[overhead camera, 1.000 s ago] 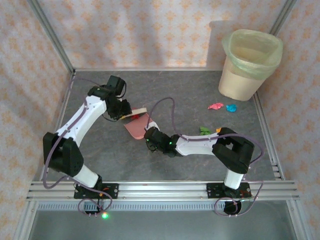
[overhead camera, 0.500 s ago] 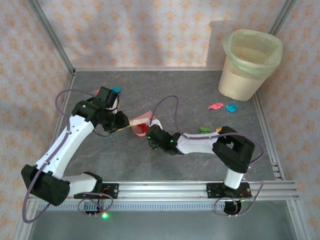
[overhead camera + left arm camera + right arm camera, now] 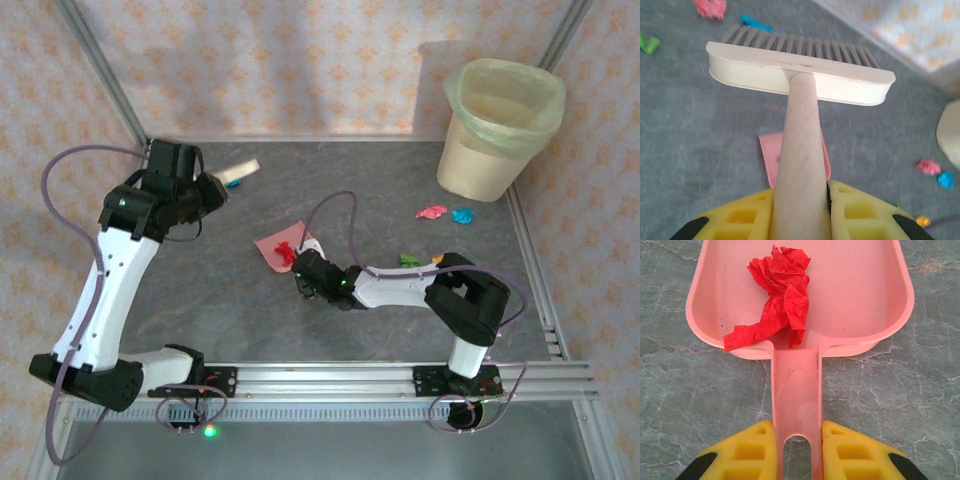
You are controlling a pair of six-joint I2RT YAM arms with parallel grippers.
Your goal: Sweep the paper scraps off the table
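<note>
Collected: one red scrap point(image 3: 777, 295) in dustpan point(image 3: 850, 300), my right pincer point(image 3: 797, 447) clamping its handle; left pincer point(image 3: 801, 212) clamps brush point(image 3: 800, 75). Outstanding: loose scraps point(image 3: 432, 212) beyond dustpan.

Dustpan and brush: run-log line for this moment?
left tool shut on brush | right tool shut on dustpan | red scrap in dustpan

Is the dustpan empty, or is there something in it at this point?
Not empty. One crumpled red paper scrap lies inside the dustpan, at the back wall next to the handle.
</note>
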